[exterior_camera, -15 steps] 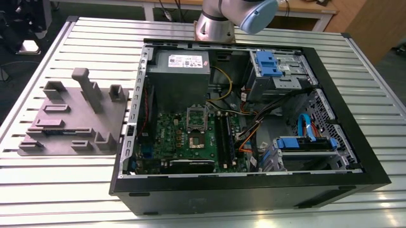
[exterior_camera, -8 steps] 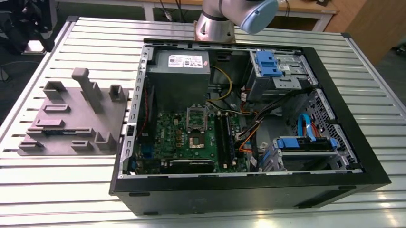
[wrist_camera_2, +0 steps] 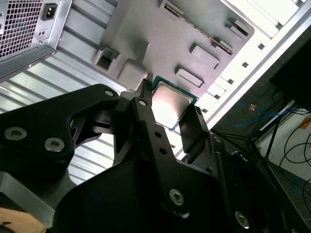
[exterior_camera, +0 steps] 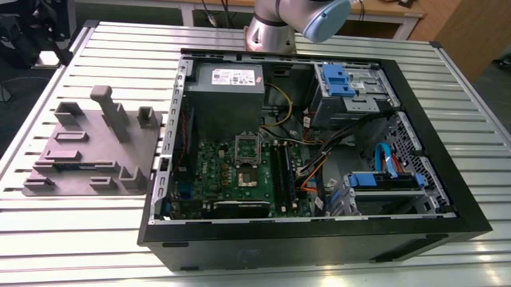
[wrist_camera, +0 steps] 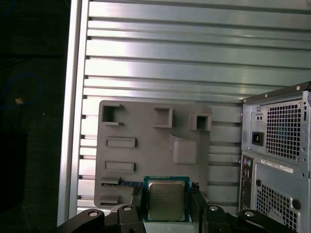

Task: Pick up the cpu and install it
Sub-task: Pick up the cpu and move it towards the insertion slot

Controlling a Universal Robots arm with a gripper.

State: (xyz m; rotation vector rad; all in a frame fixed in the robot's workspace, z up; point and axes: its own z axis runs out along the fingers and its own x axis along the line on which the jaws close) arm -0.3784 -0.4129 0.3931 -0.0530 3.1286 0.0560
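Note:
The cpu point(wrist_camera: 166, 200), a small square chip with a dull silver top and a green edge, sits between my gripper's point(wrist_camera: 166, 190) two black fingers point(wrist_camera: 137, 198), which are shut on it. In the second wrist view the cpu point(wrist_camera_2: 170, 103) catches the light between the same fingers point(wrist_camera_2: 146, 104) of the gripper point(wrist_camera_2: 169, 102). It hangs well above the grey moulded holder point(wrist_camera: 155, 145), near that holder's edge. On the green motherboard inside the computer case, the open silver socket frame point(exterior_camera: 246, 156) shows in the exterior view.
The black computer case point(exterior_camera: 319, 239) lies open on the slatted metal table point(exterior_camera: 72, 233). The grey holder point(exterior_camera: 88, 149) stands to the exterior view's left of it, with upright posts and slots. A power supply point(exterior_camera: 227, 84), drive cages point(exterior_camera: 347, 89) and cables crowd the case.

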